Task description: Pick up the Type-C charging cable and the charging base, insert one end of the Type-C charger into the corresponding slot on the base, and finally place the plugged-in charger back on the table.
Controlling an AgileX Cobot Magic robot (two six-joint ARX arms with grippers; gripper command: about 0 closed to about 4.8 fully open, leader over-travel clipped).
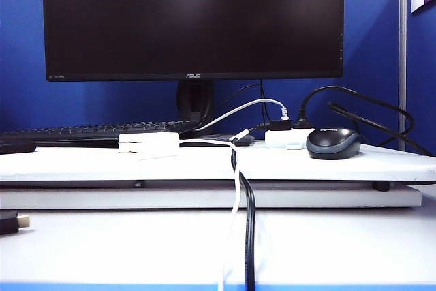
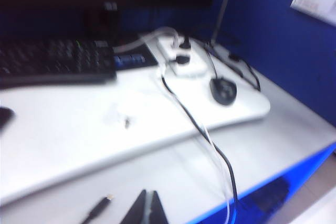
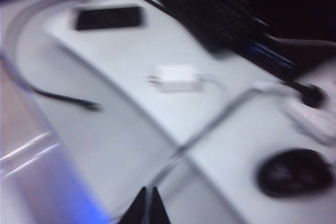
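Note:
The charging base [image 1: 148, 144] is a small white block lying on the raised board of the table [image 1: 82, 165], left of centre. The white Type-C charging cable [image 1: 236, 199] runs from the base's right side, over the board's front edge and down to the near table edge. Both show blurred in the right wrist view: base [image 3: 176, 77], cable [image 3: 210, 124]. My left gripper [image 2: 148, 205] is shut and empty, well back from the base [image 2: 122, 115] above the lower table. My right gripper [image 3: 148, 203] is also shut and empty, near the cable. Neither gripper shows in the exterior view.
A thick black cable [image 1: 250, 236] runs beside the white one. A white hub with black plugs [image 1: 286, 139] and a dark mouse [image 1: 334, 143] sit at the right. Behind are a keyboard [image 1: 88, 129] and monitor [image 1: 194, 18]. A loose black plug [image 1: 13, 223] and a phone [image 3: 107, 18] lie left.

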